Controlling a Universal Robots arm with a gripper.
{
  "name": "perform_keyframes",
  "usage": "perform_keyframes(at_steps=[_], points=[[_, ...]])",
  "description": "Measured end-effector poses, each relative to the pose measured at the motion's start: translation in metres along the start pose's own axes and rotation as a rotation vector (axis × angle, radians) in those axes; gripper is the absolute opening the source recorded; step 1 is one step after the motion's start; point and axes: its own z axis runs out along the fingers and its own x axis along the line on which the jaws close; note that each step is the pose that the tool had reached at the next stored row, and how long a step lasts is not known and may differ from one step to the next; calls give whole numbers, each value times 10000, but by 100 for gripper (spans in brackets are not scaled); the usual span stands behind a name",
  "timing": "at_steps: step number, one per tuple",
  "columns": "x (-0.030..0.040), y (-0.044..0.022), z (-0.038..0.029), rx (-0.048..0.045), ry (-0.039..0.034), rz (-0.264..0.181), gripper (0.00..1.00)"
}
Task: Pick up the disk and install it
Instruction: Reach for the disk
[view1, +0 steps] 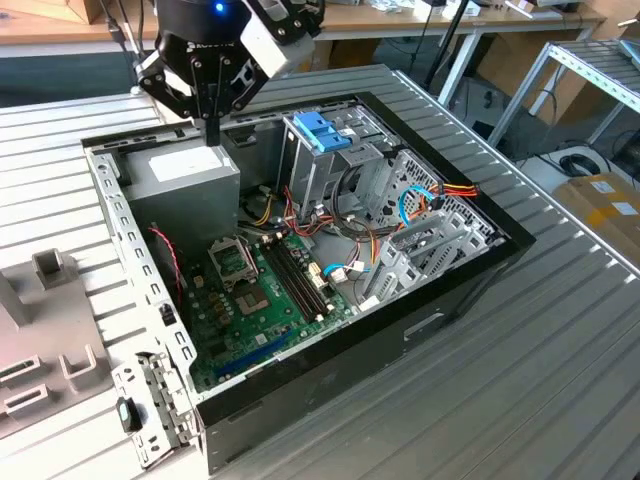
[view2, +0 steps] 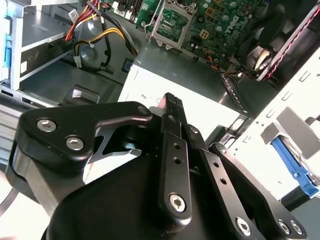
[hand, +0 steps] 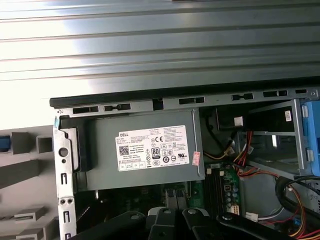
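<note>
Here, claw (view1: 212, 132) pinched together (empty) above the grey box (view1: 185, 185), disk (view2: 295, 165) apart from it, beyond the case wall (view2: 280, 100)

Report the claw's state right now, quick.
Claw: closed, nothing between its fingers, poised above the grey metal box.

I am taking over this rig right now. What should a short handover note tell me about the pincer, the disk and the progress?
Pincer: shut and empty, hanging over the power supply in the open computer case.
Disk: its blue frame shows in the second wrist view, outside the case, beside a grey fixture block.
Done: nothing visible so far.
Left: pick-up and install.
</note>
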Motion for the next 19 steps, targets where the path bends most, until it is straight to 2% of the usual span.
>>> perform_keyframes(at_steps=[19], points=[[65,-5,-2,0,0,1,11]])
